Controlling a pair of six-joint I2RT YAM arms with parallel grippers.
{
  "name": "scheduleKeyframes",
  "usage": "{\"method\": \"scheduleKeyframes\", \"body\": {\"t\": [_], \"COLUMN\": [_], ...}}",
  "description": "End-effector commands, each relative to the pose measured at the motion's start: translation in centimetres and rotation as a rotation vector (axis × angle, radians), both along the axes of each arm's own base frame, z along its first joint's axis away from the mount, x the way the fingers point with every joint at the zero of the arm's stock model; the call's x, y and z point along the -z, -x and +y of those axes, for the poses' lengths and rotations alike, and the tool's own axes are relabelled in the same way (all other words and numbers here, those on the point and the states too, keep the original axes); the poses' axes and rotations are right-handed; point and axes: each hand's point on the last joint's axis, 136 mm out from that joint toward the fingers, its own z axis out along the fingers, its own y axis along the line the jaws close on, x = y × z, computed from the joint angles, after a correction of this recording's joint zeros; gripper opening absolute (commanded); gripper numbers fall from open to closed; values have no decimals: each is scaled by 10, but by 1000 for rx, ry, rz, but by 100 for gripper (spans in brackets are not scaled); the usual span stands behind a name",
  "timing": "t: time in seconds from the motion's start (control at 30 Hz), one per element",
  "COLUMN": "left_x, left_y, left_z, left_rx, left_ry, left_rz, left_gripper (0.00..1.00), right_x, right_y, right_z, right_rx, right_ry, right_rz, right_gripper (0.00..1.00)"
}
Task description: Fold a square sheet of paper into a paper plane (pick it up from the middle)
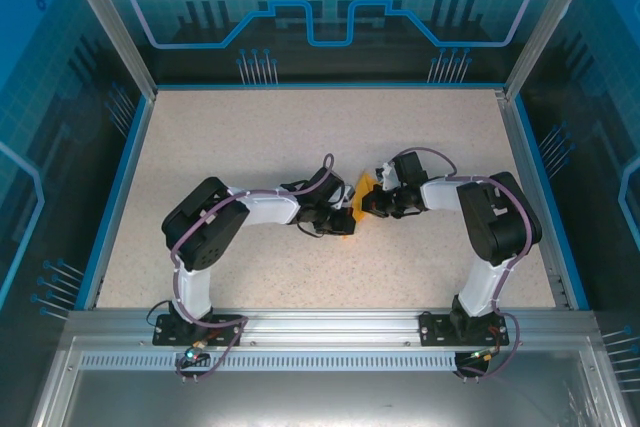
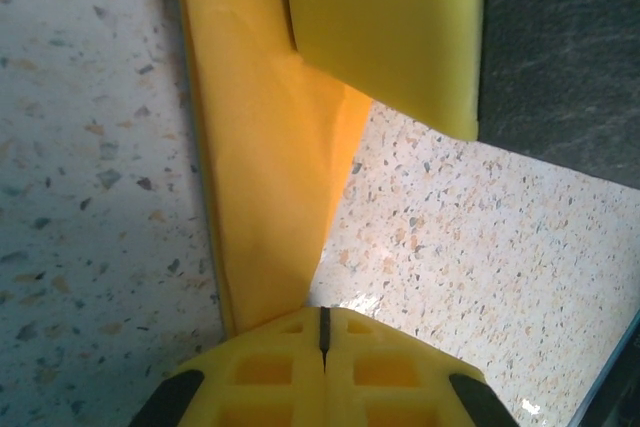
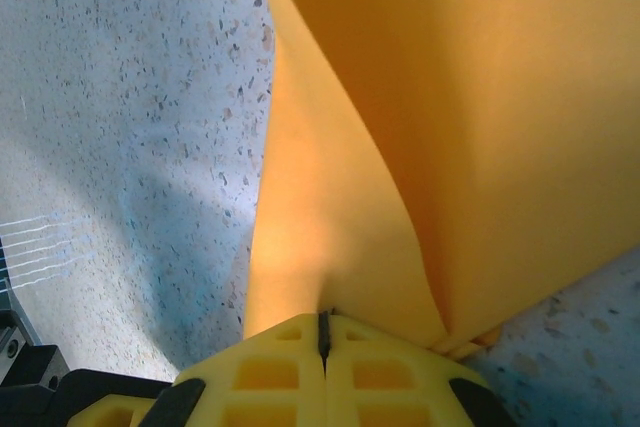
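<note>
**Two pincers closed on one orange paper at mid-desk**

Nearest the camera, a metal rail (image 1: 320, 342) runs along the near edge and carries both arm bases. From there the left arm (image 1: 205, 227) and the right arm (image 1: 495, 217) each rise, bend at the elbow and reach inward, so their wrists almost meet over the middle of the speckled desk (image 1: 250, 137).

The left pincer (image 1: 342, 217) has its yellow fingertips pressed together, with just a thin dark seam between them in its wrist view (image 2: 323, 332). The orange paper (image 2: 265, 167) runs into those tips as a long creased strip. The strip widens away from the pincer.

The right pincer (image 1: 373, 203) is likewise clamped tight (image 3: 323, 332). A broad curved sheet of the same paper (image 3: 450, 127) rises straight out of its grip.

From above, the paper (image 1: 366, 184) is a small pointed orange shape between the two pincers, held by both (how far it stands off the desk cannot be judged). At the strip's far end, the right pincer's yellow fingertip overlaps it.

Beyond lie bare desk and a blue patterned back wall (image 1: 320, 7).
</note>
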Motion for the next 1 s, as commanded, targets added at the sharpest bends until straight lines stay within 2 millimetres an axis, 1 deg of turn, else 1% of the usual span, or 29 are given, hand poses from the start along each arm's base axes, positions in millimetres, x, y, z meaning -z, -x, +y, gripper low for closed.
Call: {"method": "scheduleKeyframes", "body": {"t": [0.0,0.13,0.3,0.37,0.43,0.53,0.6,0.67,0.73,0.8,0.97], "left_x": [20,28,32,32,34,37,39,41,43,43,45], "left_y": [16,23,27,27,27,28,29,29,30,30,30], "left_z": [14,27,31,31,33,36,36,35,35,35,34], "left_rx": [24,22,32,35,36,43,53,61,62,63,68], "left_ry": [-43,-58,-42,-37,-23,-23,-22,-21,-20,-17,-17], "left_rz": [51,68,77,76,80,79,79,81,81,80,81], "left_gripper": [3,3,1,0,0,0,0,0,0,0,0], "right_x": [41,33,16,6,-7,-30,-41,-48,-49,-47,-36], "right_y": [38,34,27,23,18,12,9,7,5,4,-1], "right_z": [-32,-30,-25,-21,-16,-13,-12,-8,-4,2,22], "right_rx": [29,34,50,60,70,85,95,108,118,118,107], "right_ry": [178,156,107,74,40,19,11,-8,-23,-29,-80], "right_rz": [155,135,97,78,47,-3,-25,-37,-40,-37,-15], "right_gripper": [0,1,4,6,11,15,18,18,18,18,16]}}
